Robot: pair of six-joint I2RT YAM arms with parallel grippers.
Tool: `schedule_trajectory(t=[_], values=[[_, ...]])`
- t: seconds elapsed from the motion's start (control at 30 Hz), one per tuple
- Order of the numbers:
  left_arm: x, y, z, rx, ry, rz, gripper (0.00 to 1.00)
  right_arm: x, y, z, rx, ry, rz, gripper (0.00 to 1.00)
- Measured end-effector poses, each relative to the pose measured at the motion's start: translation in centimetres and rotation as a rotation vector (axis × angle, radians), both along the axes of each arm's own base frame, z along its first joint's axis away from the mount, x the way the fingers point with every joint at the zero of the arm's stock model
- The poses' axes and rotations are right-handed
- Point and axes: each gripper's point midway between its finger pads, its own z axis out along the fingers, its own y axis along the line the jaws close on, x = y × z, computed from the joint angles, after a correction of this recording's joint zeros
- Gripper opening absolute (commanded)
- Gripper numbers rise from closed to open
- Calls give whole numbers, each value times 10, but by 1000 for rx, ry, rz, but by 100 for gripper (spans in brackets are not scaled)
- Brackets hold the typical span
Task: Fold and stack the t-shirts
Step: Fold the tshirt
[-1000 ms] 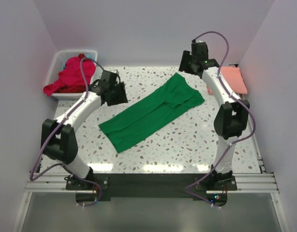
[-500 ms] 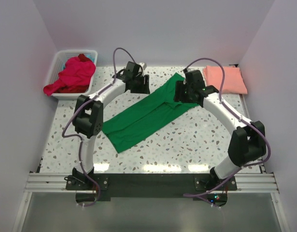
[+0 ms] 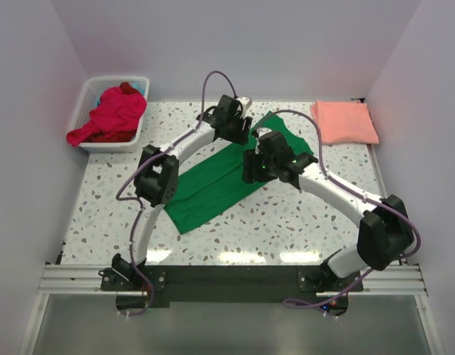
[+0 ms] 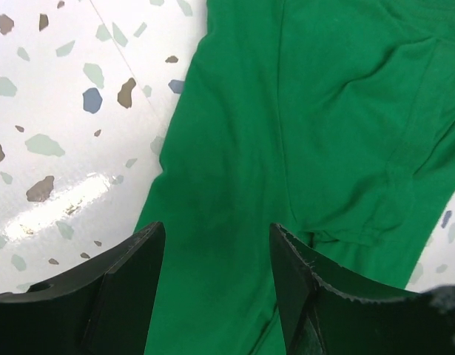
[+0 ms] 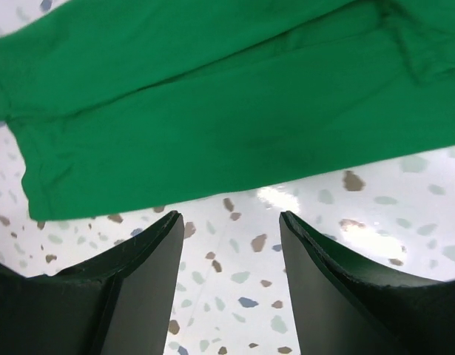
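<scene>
Strip of soft, creased cotton: the green t-shirt (image 3: 209, 192) lies folded lengthwise on the speckled tabletop (image 3: 301, 222).
Left tool (image 4: 216, 248) and right tool (image 5: 231, 225), both spread, have moved in over its far half.

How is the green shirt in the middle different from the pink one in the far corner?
The green t-shirt lies as a long diagonal strip mid-table; the salmon-pink t-shirt is a compact folded rectangle in the far right corner. The green one spans more table than the pink one. The left gripper and right gripper, both open, hover at the green one, none at the pink one. Both lie flat on the speckled table.
</scene>
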Motion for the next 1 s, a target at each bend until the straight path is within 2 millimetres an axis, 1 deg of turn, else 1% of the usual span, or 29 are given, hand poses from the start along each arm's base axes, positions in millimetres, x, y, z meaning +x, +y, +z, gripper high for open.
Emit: schedule_trajectory(t=[0.03, 0.07, 0.1, 0.17, 0.3, 0.37, 0.43, 0.5, 0.53, 0.6, 0.67, 0.73, 0.77, 0.83, 0.9, 1.0], values=[[-1, 1, -5, 10, 7, 0, 64, -7, 11, -3, -3, 5, 35, 59], [-1, 2, -9, 21, 13, 2, 64, -11, 16, -5, -7, 9, 55, 59], [0, 3, -13, 32, 16, 11, 64, -17, 27, -11, -19, 23, 89, 59], [4, 8, -18, 55, 13, 33, 65, -24, 44, -21, -40, 43, 138, 59], [16, 25, -16, 94, -4, 123, 66, -39, 83, -52, -95, 93, 247, 59], [23, 35, -14, 90, -3, 177, 66, -44, 99, -67, -120, 117, 287, 59], [33, 53, -12, 71, 12, 246, 66, -47, 119, -82, -138, 142, 333, 59], [43, 76, -13, 66, 23, 316, 66, -46, 136, -93, -149, 148, 362, 59], [49, 91, -14, 67, 30, 356, 67, -44, 144, -97, -156, 149, 375, 59], [58, 121, -15, 76, 38, 430, 67, -48, 154, -100, -163, 148, 401, 59], [66, 149, -14, 85, 40, 494, 67, -51, 165, -97, -166, 139, 426, 59], [69, 169, -12, 95, 42, 537, 67, -53, 174, -92, -163, 125, 448, 60], [70, 176, -11, 100, 42, 552, 67, -55, 177, -89, -162, 119, 459, 60], [71, 182, -7, 98, 37, 568, 67, -61, 182, -86, -167, 116, 479, 60], [71, 182, -5, 97, 34, 569, 67, -68, 186, -86, -179, 116, 504, 60], [71, 179, -4, 96, 32, 564, 67, -79, 186, -96, -213, 131, 533, 59]])
